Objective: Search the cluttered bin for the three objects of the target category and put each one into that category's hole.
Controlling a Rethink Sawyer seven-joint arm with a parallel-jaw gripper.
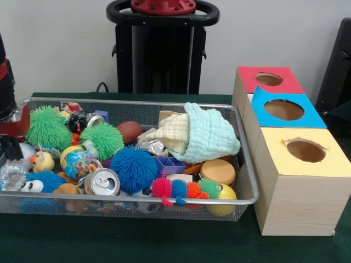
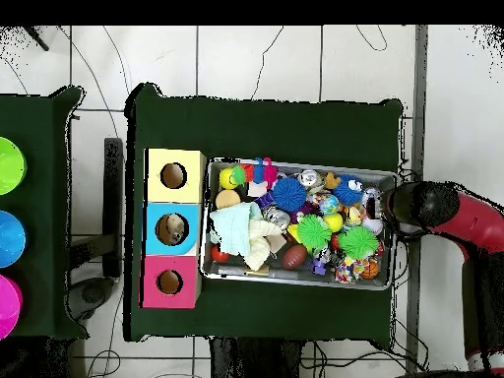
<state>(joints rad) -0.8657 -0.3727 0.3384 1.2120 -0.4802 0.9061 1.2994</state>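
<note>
A wire mesh bin (image 1: 137, 103) holds a jumble of toys and household bits. Among them are two green fuzzy balls (image 1: 46, 127) (image 1: 102, 139), a blue fuzzy ball (image 1: 133, 168), a soda can (image 1: 102, 182), a brown football (image 1: 129, 131), a mint cloth (image 1: 211, 134) and a cream cloth (image 1: 170, 131). Beside the bin stand three boxes with round holes: red (image 1: 269, 80), blue (image 1: 285, 109) and yellow (image 1: 304, 150). My gripper (image 1: 10, 147) hangs at the bin's left end, just above a white baseball (image 1: 43, 161). In the overhead view the gripper (image 2: 387, 212) is over the bin's (image 2: 295, 283) right end.
A bright caterpillar toy (image 1: 184, 189), a yellow ball (image 1: 222, 197) and an orange disc (image 1: 218, 171) lie near the bin's front right. Overhead, the hole boxes (image 2: 173, 228) sit left of the bin, and green, blue and magenta discs (image 2: 8, 238) lie further left.
</note>
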